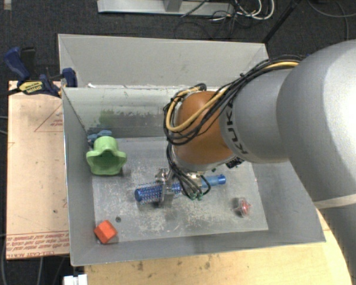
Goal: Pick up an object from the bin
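Blue brush [147, 193] beneath orange wrist cover [199, 132]

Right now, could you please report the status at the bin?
Gripper low at the blue brush, centre of bin. Grip not confirmed. Green toy and orange block apart on the view's left; small clear piece on its right. Nothing in the way.

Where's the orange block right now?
Camera view: orange block sits in the bin's lower-left corner, below the green cup, left of the blue brush.
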